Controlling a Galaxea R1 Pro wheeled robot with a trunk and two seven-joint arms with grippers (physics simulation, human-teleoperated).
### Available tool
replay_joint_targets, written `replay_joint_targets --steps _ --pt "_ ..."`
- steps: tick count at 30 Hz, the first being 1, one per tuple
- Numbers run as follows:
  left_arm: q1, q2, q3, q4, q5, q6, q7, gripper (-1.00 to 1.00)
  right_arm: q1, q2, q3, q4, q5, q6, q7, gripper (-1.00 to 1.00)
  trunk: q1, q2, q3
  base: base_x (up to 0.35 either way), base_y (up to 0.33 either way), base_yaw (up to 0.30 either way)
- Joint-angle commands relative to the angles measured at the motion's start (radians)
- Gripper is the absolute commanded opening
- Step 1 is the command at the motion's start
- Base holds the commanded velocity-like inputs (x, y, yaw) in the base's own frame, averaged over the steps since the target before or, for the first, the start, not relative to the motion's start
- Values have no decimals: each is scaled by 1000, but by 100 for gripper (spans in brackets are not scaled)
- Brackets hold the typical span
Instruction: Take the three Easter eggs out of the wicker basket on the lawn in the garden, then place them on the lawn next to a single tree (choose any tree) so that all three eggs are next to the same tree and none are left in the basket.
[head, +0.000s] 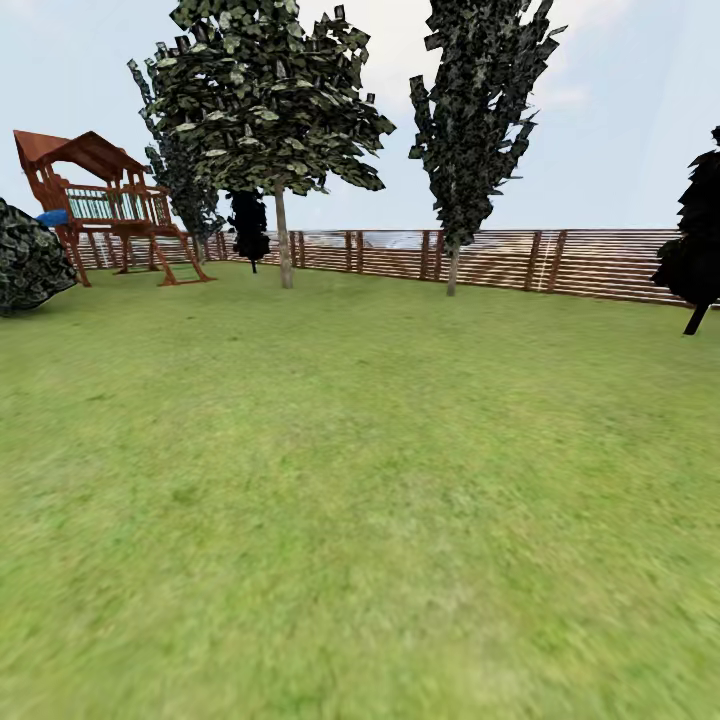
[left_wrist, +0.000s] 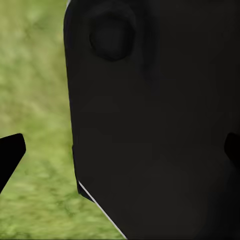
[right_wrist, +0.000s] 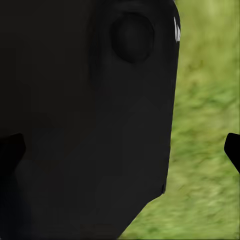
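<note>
The lawn (head: 360, 480) spreads wide and green ahead of me in the garden. A tree (head: 283, 240) with a slim pale trunk and a dense speckled crown stands far off at the left centre. A taller, narrower tree (head: 452, 262) rises by the fence. The Easter eggs and the wicker basket are out of view. My left gripper (left_wrist: 120, 150) is open, its dark fingertips (left_wrist: 11, 154) wide apart, with grass and a black part of my own body behind. My right gripper (right_wrist: 120, 150) is open in the same way, fingertips (right_wrist: 233, 150) spread, nothing between them.
A brown slatted fence (head: 520, 260) closes the far side. A wooden playset (head: 100, 205) stands at the far left beside a dark bush (head: 25, 262). Black-leaved trees stand at the right edge (head: 698, 250) and far back (head: 250, 230). Open grass lies between me and the trees.
</note>
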Motion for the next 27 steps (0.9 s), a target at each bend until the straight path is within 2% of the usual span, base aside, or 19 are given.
replay_joint_targets --steps 1,16,27 --pt "0 6 3 -3 0 1 -2 100 1 3 3 -6 -2 -6 6 100 0 0 0 0 0 0" --pt "0 8 0 -3 2 0 1 100 1 1 0 -4 -2 -7 9 100 0 0 0 0 0 7" --pt "0 11 0 -3 6 -16 3 100 1 2 8 -3 11 -3 9 100 0 0 0 0 0 226"
